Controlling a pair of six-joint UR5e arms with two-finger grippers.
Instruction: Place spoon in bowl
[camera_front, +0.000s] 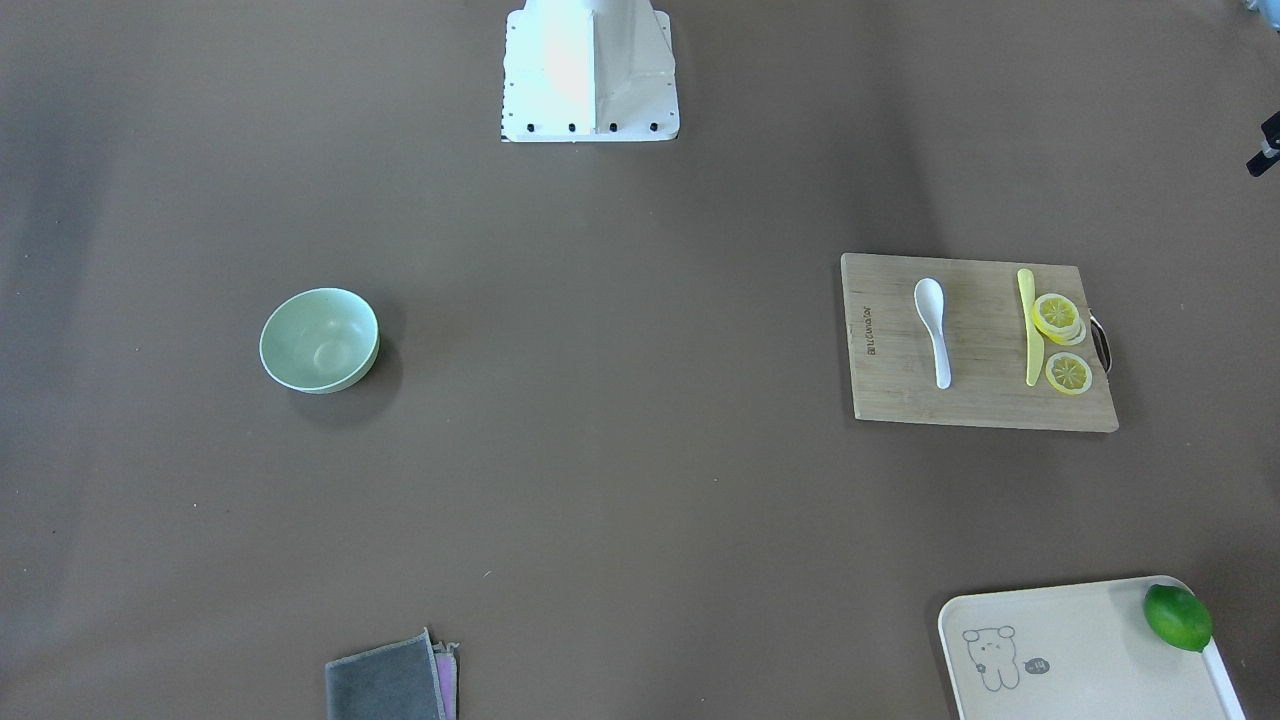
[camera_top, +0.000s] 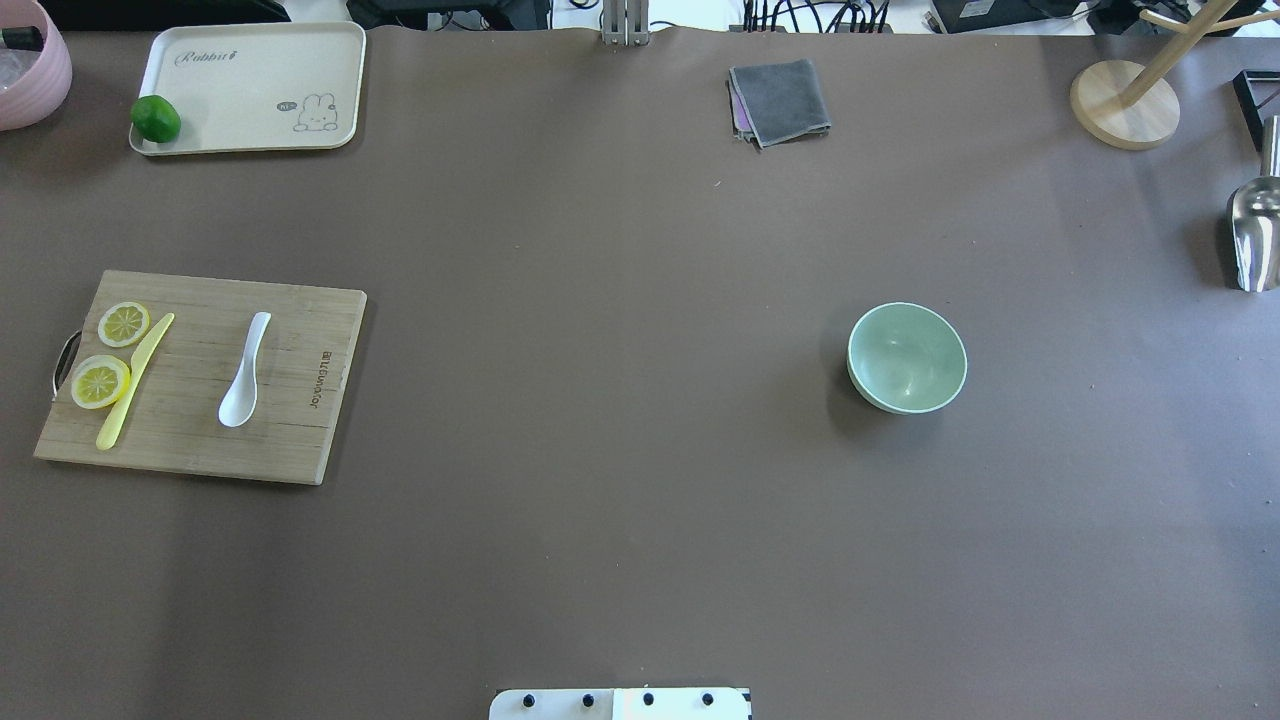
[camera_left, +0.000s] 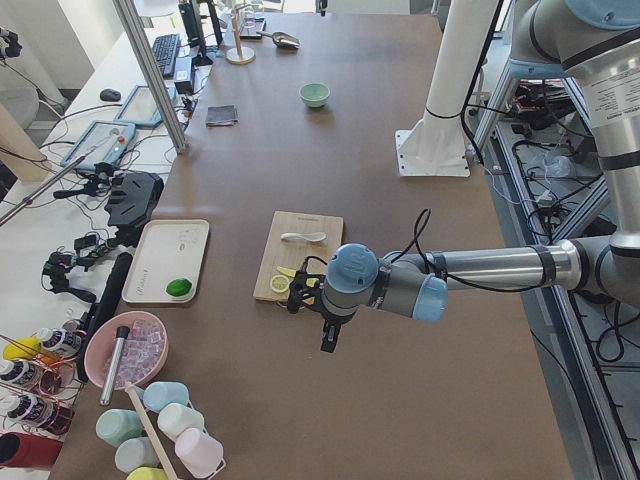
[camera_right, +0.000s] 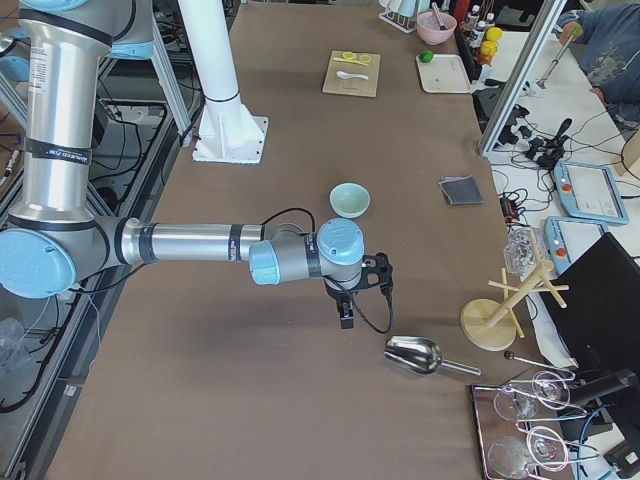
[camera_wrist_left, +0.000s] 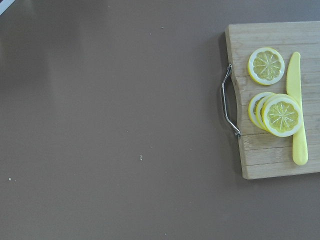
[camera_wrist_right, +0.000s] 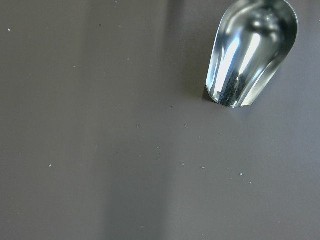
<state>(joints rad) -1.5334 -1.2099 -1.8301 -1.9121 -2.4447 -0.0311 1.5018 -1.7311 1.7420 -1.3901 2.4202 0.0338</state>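
Spoon (camera_top: 245, 370) lies flat on a wooden cutting board (camera_top: 300, 440) near the counter's left end, its scoop toward the robot's edge and its handle toward the far edge. On the same board, closer to that end and apart from it, lie a yellow knife (camera_top: 133, 381) and lemon slices (camera_top: 100, 381); the knife touches the slices. The bowl (camera_top: 907, 357) stands upright on the right half of the counter, well apart from the board and about midway between the near and far edges.

The left gripper (camera_left: 329, 340) hangs pointing down over the counter just beyond the board's left-end side. Only the side camera shows it, and its fingers are apart. The right gripper (camera_right: 346, 315) hangs over the counter's right end, near a metal scoop (camera_right: 412, 354). Here too the fingers are apart.

A cream tray (camera_top: 250, 60) sits at the far left corner with a lime (camera_top: 156, 119) against its rim. A folded grey cloth (camera_top: 781, 100) lies by the far edge, and a wooden stand (camera_top: 1124, 103) is at the far right corner.
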